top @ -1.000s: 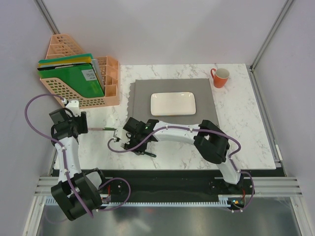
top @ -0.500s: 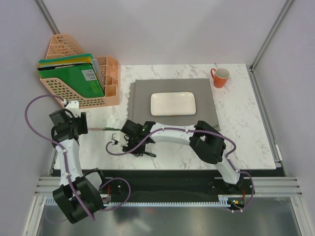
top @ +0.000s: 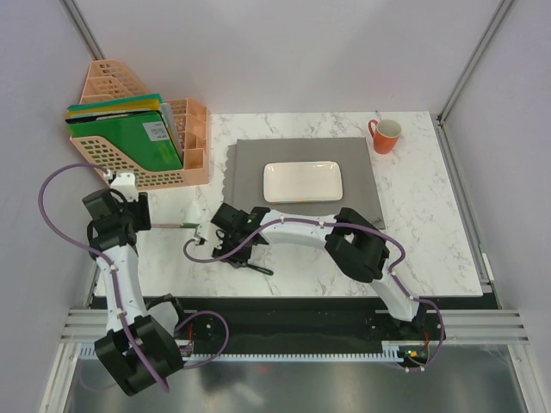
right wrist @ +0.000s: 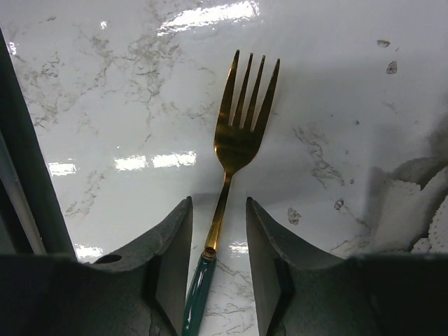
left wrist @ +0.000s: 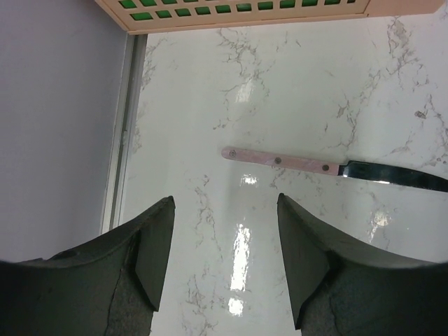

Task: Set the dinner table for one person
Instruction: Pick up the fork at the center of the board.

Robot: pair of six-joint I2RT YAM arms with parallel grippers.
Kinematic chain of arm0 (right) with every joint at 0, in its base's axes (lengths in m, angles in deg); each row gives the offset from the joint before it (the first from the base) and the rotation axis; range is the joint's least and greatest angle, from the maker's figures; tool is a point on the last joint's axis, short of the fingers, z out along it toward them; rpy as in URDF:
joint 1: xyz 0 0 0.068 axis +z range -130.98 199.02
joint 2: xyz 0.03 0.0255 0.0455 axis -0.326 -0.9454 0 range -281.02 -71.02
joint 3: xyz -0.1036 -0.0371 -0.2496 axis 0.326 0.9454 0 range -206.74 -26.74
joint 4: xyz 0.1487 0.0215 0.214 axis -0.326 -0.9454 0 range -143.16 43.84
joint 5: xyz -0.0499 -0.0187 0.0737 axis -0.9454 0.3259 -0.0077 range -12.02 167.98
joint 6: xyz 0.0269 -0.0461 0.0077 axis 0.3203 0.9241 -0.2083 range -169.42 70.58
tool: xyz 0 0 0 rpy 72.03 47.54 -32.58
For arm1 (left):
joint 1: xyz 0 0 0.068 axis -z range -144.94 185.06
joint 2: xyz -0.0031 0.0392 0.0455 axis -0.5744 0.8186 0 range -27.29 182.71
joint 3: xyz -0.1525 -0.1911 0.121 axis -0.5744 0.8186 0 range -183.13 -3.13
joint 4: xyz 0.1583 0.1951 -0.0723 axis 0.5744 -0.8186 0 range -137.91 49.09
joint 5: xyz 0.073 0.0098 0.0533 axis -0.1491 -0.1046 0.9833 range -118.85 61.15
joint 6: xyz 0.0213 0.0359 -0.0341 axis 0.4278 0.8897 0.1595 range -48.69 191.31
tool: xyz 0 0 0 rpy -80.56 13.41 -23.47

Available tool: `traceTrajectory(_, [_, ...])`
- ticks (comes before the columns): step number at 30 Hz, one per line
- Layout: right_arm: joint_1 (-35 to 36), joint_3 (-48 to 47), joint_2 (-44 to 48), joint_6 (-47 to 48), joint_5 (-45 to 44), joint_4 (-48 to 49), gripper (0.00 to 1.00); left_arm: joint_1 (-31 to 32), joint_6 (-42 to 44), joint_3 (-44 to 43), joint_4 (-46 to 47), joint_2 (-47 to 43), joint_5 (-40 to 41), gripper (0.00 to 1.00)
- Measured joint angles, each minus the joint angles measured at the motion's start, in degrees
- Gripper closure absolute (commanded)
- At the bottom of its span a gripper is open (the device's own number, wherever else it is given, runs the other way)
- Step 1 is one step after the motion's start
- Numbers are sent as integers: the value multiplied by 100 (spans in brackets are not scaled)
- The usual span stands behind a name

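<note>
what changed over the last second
The right arm swung slightly left, the right pincer staying nearly in place; it sits open astride the fork, not closed on it. The left arm shifted slightly left, left pincer open. Nothing was grasped or released. Knife, plate, mug and placemat stayed put.
</note>
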Motion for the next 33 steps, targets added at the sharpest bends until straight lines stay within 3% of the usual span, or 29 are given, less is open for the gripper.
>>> traceTrajectory(11, [-81, 70, 7, -74, 173, 122, 60, -345, -219, -245, 68, 308, 999, 32])
traceTrajectory(14, [-92, 76, 7, -92, 177, 155, 74, -570, -256, -337, 155, 315, 1099, 32])
traceTrajectory(17, [-107, 83, 0, -118, 195, 166, 100, -669, -264, -348, 208, 348, 1128, 32])
traceTrajectory(33, [-111, 179, 118, -323, 177, 164, 100, -693, -262, -157, 374, 496, 1001, 33])
